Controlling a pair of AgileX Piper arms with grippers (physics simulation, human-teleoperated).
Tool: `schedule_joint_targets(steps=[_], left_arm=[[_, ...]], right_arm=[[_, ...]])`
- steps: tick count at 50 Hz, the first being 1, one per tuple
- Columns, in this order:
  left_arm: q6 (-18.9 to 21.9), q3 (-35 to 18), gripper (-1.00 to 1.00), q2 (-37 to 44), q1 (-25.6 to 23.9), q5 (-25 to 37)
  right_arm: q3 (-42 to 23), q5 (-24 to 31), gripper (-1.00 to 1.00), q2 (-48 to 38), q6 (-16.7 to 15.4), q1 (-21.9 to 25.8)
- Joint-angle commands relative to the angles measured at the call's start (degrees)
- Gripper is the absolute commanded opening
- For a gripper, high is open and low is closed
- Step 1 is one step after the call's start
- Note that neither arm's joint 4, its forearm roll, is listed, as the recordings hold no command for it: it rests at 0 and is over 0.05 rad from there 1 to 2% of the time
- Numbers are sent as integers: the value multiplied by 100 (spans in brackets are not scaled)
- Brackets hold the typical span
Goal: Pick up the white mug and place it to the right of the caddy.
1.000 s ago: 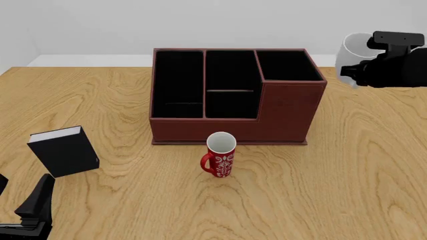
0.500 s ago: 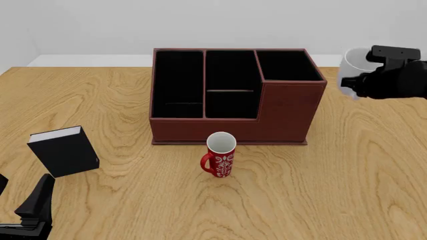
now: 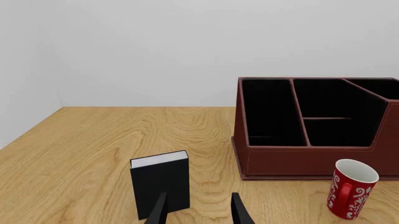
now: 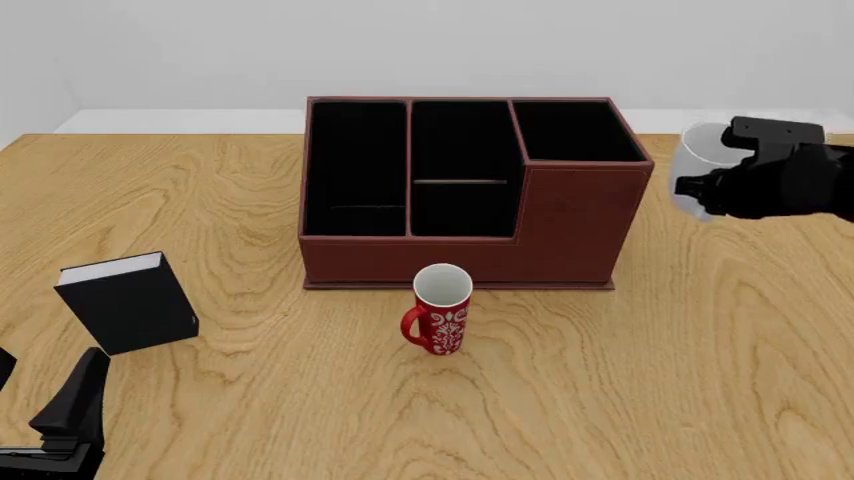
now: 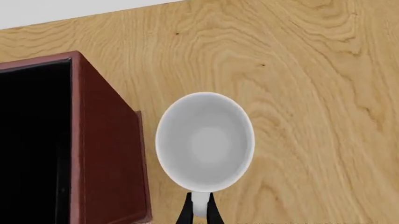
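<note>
The white mug (image 4: 690,160) is upright just right of the caddy (image 4: 574,215), with a small gap between them. My right gripper (image 4: 710,186) is shut on the mug's handle. In the right wrist view I look down into the mug (image 5: 204,142), the fingers (image 5: 186,214) pinch the handle, and the caddy's wall (image 5: 106,154) stands beside it. I cannot tell whether the mug's base touches the table. My left gripper (image 4: 43,388) is open and empty at the near left corner; it also shows in the left wrist view (image 3: 198,210).
A red patterned mug (image 4: 441,310) stands in front of the caddy's near wall. A small black book (image 4: 130,303) stands upright at the near left, just beyond my left gripper. The table's far edge runs behind the caddy.
My right gripper has carried the white mug downward and slightly nearer, lowering it beside the caddy's right wall. The left arm has not moved.
</note>
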State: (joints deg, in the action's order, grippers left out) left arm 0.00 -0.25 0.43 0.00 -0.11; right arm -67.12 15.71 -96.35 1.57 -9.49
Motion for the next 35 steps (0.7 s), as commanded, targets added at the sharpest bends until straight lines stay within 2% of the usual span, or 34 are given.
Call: schedule_joint_targets(steps=[1, 35], left_arm=[[0, 0, 100, 0, 0, 0], [0, 0, 100, 0, 0, 0]], right_arm=[[74, -131, -100, -134, 66, -34], [276, -452, -100, -488, 161, 85]])
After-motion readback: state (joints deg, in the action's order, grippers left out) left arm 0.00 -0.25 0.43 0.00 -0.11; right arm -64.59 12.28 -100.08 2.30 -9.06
